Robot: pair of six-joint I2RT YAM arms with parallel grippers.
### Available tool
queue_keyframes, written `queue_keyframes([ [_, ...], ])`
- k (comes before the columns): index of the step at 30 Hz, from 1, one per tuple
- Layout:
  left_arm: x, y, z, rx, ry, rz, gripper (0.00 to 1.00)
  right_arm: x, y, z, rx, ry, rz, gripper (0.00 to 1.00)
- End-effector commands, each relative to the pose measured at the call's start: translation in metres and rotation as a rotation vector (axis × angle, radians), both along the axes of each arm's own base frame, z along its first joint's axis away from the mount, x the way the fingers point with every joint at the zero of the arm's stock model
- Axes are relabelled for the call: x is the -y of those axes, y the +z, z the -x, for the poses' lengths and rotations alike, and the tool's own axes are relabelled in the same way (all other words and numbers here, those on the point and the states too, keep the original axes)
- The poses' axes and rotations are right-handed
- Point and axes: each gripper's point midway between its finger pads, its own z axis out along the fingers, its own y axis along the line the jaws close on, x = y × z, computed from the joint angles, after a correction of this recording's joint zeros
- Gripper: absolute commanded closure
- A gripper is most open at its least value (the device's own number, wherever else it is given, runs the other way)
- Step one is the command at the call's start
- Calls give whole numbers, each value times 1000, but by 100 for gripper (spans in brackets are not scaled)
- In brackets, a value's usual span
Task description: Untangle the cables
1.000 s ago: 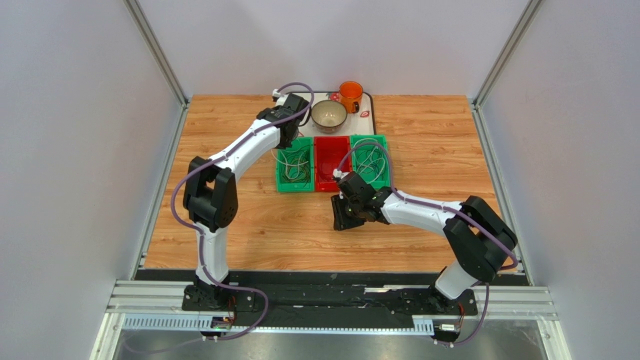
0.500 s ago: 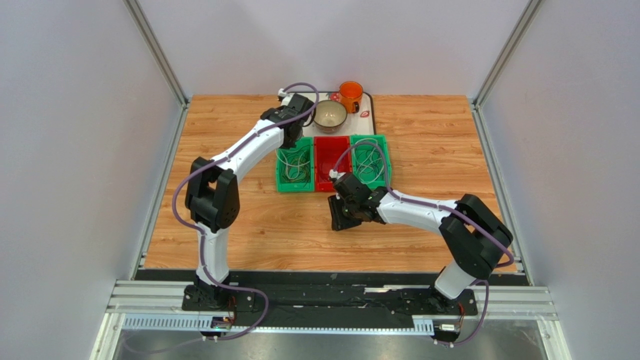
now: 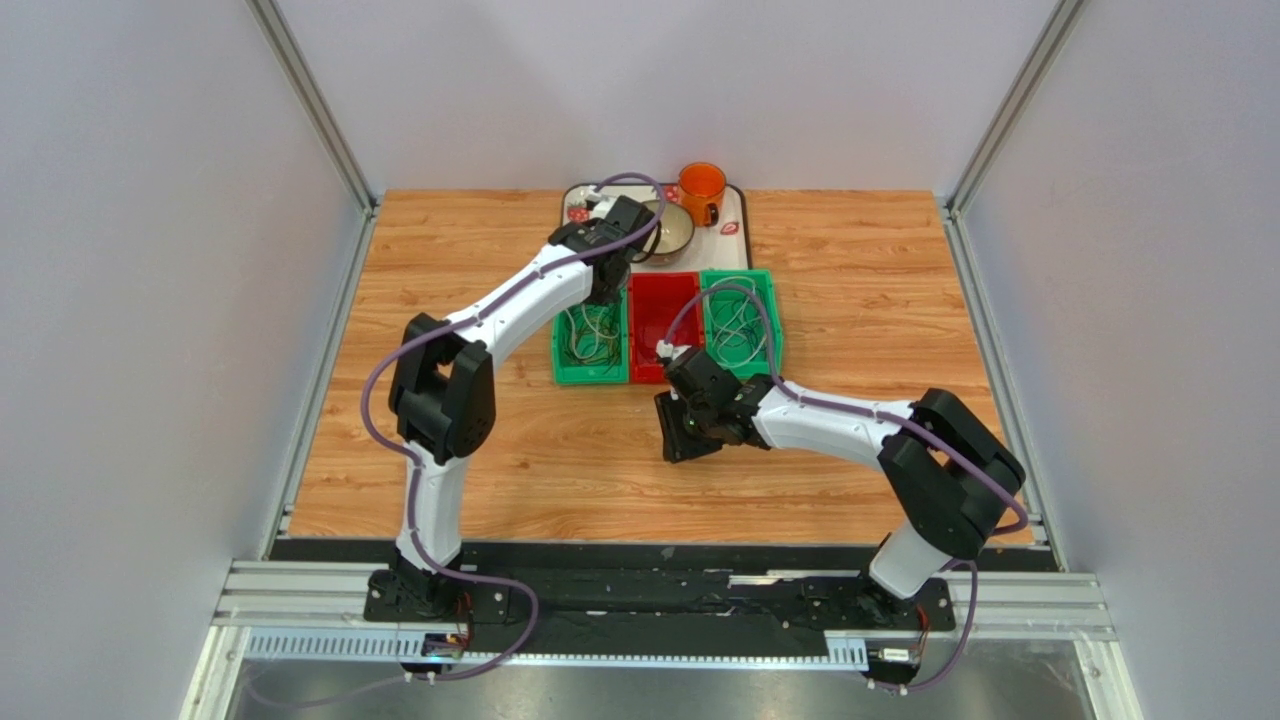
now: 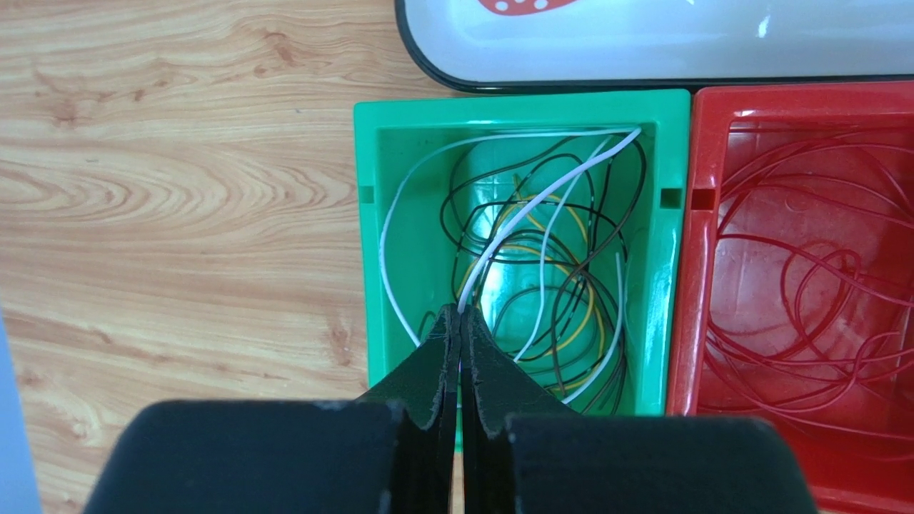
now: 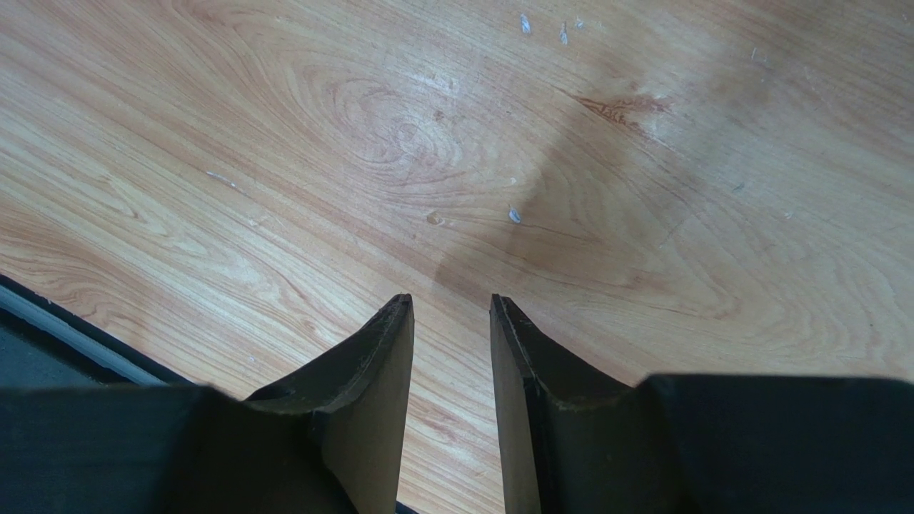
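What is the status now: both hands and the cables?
Left hand shut on white cable, over green bin. Right hand open, empty, over table. Black and yellow cables tangled with it in bin.

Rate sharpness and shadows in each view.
Top external: even light, sharp, only faint shadows on the wooden table. Left wrist: white cable crisp in the green bin, left gripper softer near the lens. Right wrist: a broad soft shadow crosses the wood ahead of the right gripper.
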Motion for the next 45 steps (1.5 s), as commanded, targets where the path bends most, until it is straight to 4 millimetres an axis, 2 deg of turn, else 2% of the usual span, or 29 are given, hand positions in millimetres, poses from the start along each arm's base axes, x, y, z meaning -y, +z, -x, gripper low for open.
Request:
queue_keyframes([
  [1, 14, -11, 1, -12, -5, 70, 100, -6, 7, -8, 33, 6, 4, 64],
  [5, 16, -25, 8, -45, -17, 86, 100, -6, 7, -8, 33, 8, 6, 64],
  [6, 16, -20, 9, -37, -20, 94, 96, -7, 7, -8, 34, 6, 5, 64],
  [7, 12, -25, 14, -45, -23, 89, 91, -7, 6, -7, 32, 7, 7, 64],
  [8, 13, -21, 10, -10, -23, 106, 88, -7, 6, -8, 32, 9, 8, 64],
  [9, 11, -7, 11, 28, -25, 124, 83, -6, 5, -7, 30, 8, 12, 64],
  [10, 7, -12, 16, 24, -27, 119, 73, -8, 6, -7, 33, 10, 11, 64],
  [12, 7, 3, 14, 69, -33, 158, 60, -7, 6, -8, 33, 8, 13, 64],
  [16, 9, 14, 15, 80, -64, 182, 48, -7, 5, -7, 34, 9, 20, 64],
  [21, 20, 25, 15, 85, -111, 234, 46, -8, 5, -7, 33, 9, 21, 64],
  [24, 24, 36, 15, 94, -117, 259, 51, -8, 4, -8, 40, 4, 31, 64],
  [28, 27, 55, 18, 124, -136, 294, 48, -6, 4, -10, 58, -4, 50, 64],
  [30, 25, 72, 23, 155, -144, 314, 48, -6, 5, -10, 64, -4, 51, 64],
  [31, 22, 73, 26, 161, -148, 316, 47, -5, 5, -10, 69, -8, 55, 64],
  [32, 19, 87, 31, 194, -153, 334, 47, -5, 7, -10, 76, -10, 49, 64],
  [33, 15, 91, 35, 207, -155, 337, 47, -5, 8, -9, 82, -11, 50, 64],
  [34, 12, 85, 41, 209, -155, 338, 46, -4, 10, -9, 90, -15, 45, 64],
  [35, 6, 100, 48, 246, -158, 352, 46, -5, 11, -10, 97, -17, 39, 64],
  [36, -1, 88, 57, 229, -155, 341, 44, -5, 12, -9, 107, -16, 39, 64],
  [37, -4, 89, 60, 242, -150, 346, 41, -3, 11, -8, 110, -17, 41, 64],
  [38, -10, 99, 68, 269, -150, 359, 35, -4, 17, -9, 128, -21, 26, 64],
  [39, -16, 87, 77, 249, -150, 342, 26, -3, 18, -9, 141, -24, 26, 64],
  [41, -29, 92, 89, 276, -136, 336, 17, -2, 24, -7, 166, -27, 11, 64],
  [42, -37, 81, 96, 262, -125, 319, 9, -1, 25, -7, 180, -33, 9, 64],
  [43, -43, 78, 102, 257, -116, 306, 6, -2, 27, -8, 189, -37, -1, 64],
  [44, -51, 85, 109, 283, -106, 307, 5, 0, 29, -7, 193, -38, -5, 64],
  [45, -57, 77, 115, 272, -94, 296, 4, 0, 29, -6, 197, -37, -3, 63],
])
